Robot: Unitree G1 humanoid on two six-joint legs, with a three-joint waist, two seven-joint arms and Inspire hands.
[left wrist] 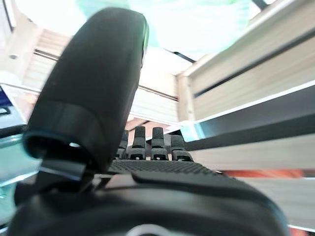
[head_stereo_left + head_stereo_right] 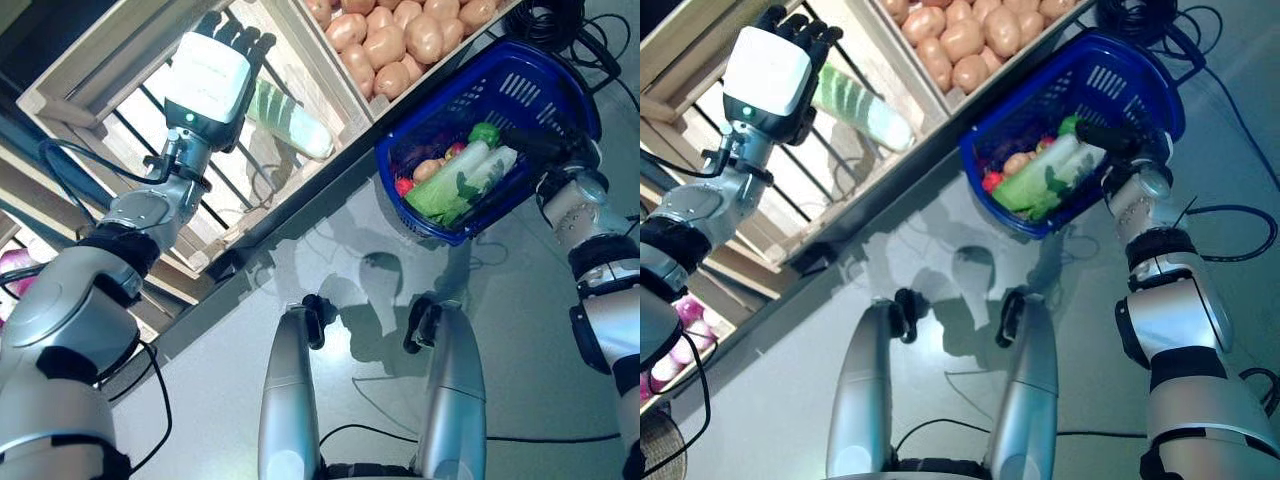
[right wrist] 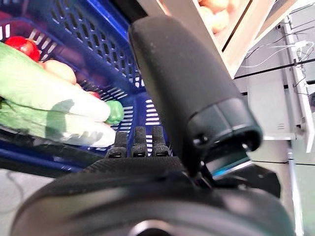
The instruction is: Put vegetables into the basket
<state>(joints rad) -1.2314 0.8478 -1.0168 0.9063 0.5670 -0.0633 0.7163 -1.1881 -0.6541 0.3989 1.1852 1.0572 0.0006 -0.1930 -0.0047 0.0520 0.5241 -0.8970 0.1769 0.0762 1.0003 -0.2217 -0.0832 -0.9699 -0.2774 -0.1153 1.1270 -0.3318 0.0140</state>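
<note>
The blue plastic basket (image 2: 560, 62) stands on the floor by the wooden stand. In it lie long pale green and white leafy vegetables (image 2: 465, 180), a round green one (image 2: 485, 132), a tan one (image 2: 428, 168) and small red ones (image 2: 405, 186). My left hand (image 2: 208, 75) is open, up inside a slatted crate of the stand, right beside a long pale green and white vegetable (image 2: 290, 118) that lies on the slats. In the left wrist view my thumb (image 1: 93, 83) stands up before that vegetable (image 1: 197, 19). My right hand (image 2: 535, 140) is open, just over the basket's near rim (image 3: 29, 152).
The wooden stand (image 2: 345, 120) runs slantwise across the back, its crates above a dark base rail (image 2: 300, 215). The grey floor (image 2: 520, 330) stretches between the stand, the basket and me.
</note>
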